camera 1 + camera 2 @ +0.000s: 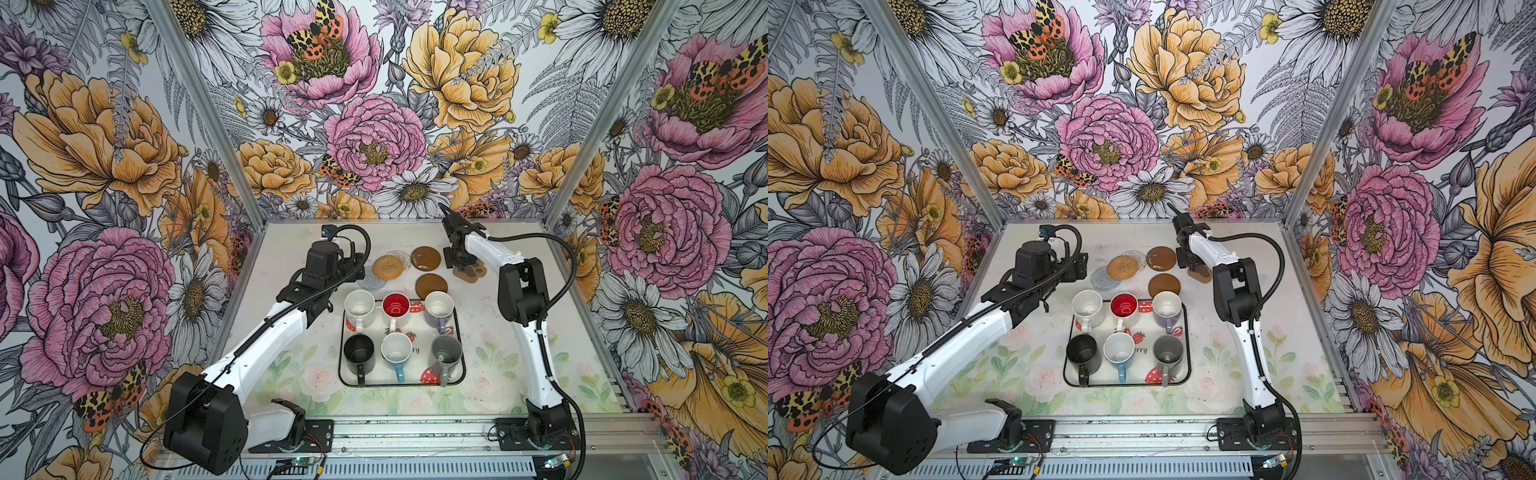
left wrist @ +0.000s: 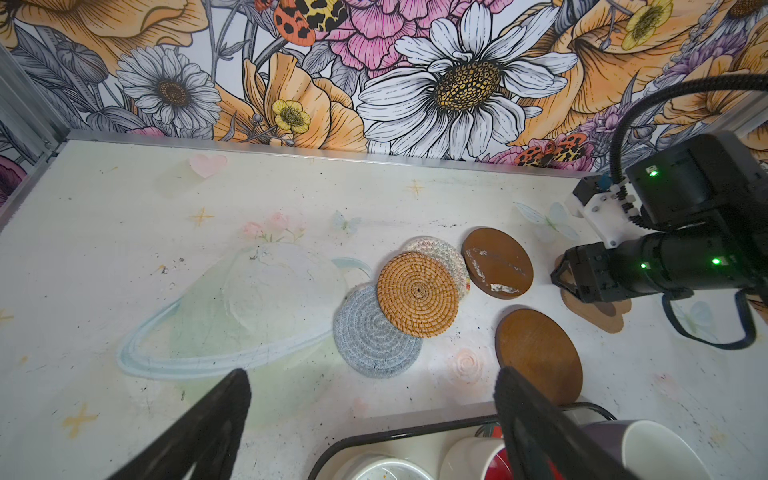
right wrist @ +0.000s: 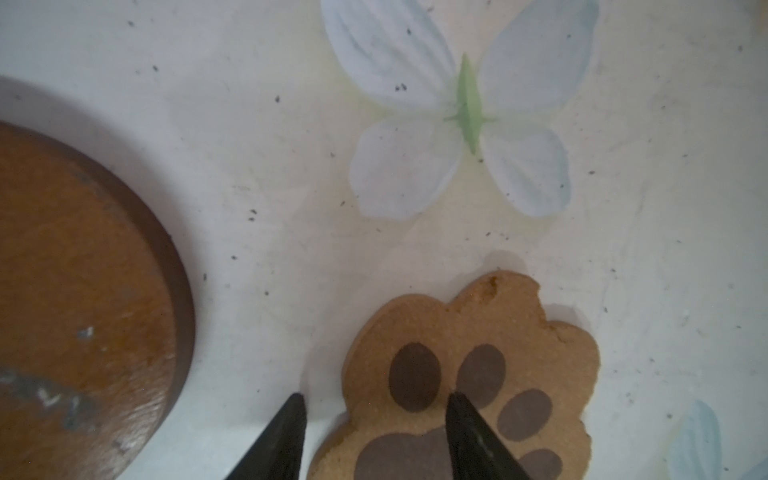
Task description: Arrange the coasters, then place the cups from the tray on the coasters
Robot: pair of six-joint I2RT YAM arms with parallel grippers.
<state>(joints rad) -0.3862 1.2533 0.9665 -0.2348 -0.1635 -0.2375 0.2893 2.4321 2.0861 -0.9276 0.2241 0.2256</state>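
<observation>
Right end effector (image 3: 375, 397) part-open astride paw coaster (image 3: 478, 328) edge; speckled tabletop (image 3: 249, 166), floral walls (image 1: 374, 124).

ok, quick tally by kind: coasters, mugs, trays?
Coasters: 6
Mugs: 6
Tray: 1
Total: 13

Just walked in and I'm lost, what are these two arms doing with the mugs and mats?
The robot is sorting out coasters before moving any cups. The right gripper is down at the paw-shaped coaster, fingers apart, one over it and one beside it. The left gripper hangs open by the tray, holding nothing. The rattan coaster overlaps the blue-grey coaster and the beaded coaster. All six cups sit on the tray.
</observation>
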